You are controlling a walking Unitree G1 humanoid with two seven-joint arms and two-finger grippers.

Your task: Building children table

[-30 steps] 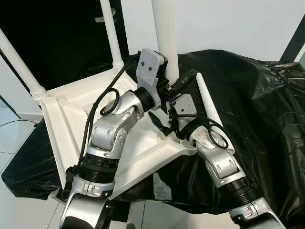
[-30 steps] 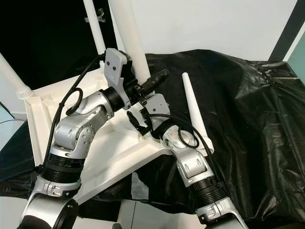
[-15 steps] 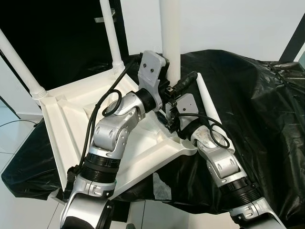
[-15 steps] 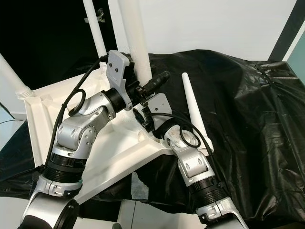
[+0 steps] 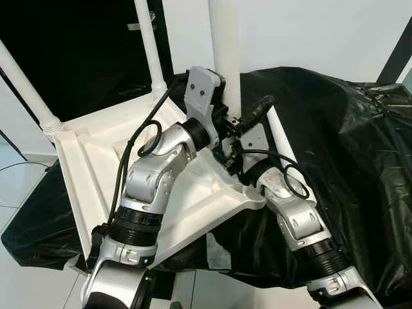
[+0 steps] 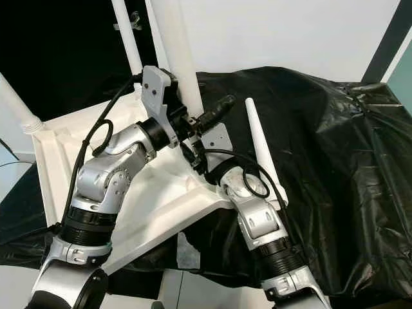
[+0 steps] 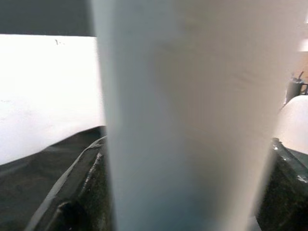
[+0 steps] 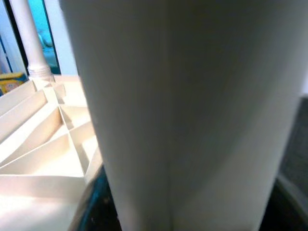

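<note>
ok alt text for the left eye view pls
Both robot hands, left hand and right hand, meet at the base of an upright white table leg over the upturned white tabletop. A loose leg lies beside them on black plastic sheeting.

No text, label, brand, number or sign can be read anywhere; the white plastic parts, the black sheet and the arms carry no legible marking.

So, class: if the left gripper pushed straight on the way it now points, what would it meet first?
The upright white table leg, right in front of the left gripper. How close it is, or whether the two touch, cannot be told.
</note>
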